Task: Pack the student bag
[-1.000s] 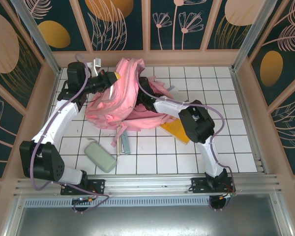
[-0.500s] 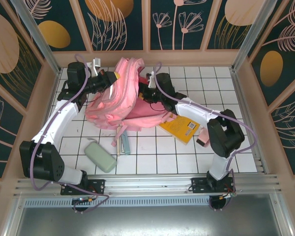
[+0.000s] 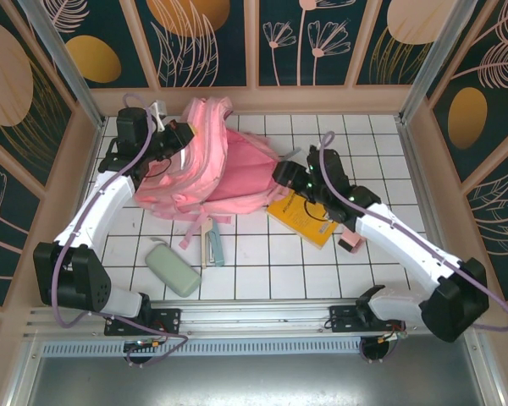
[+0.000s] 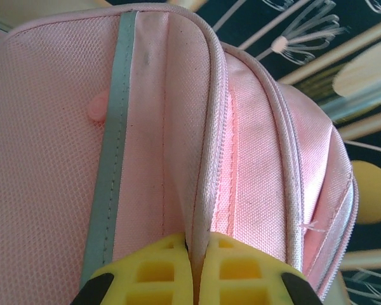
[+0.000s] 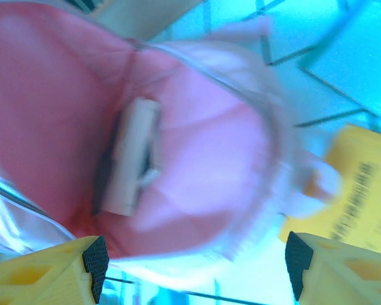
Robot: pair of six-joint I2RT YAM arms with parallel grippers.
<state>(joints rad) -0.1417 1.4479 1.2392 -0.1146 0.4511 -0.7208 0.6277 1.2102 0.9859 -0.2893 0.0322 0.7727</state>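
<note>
Fingers [image 4: 152, 276] of the left gripper [image 4: 195, 254] are pinched shut on a zipper-edge fold of the student bag [image 3: 220, 169], holding its top up off the tabletop [image 3: 262, 262]. The right gripper [image 5: 193, 270] has its fingers [image 5: 44, 270] wide and empty, with the bag's open pink mouth just ahead of them and a yellow book [image 3: 303, 218] beside them. It looks like the holding-open step; next the right fingers must close on the book and carry it into that opening.

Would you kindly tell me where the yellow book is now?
In the top view, the yellow book lies on the table right of centre, beside the student bag, partly under the right arm.
</note>
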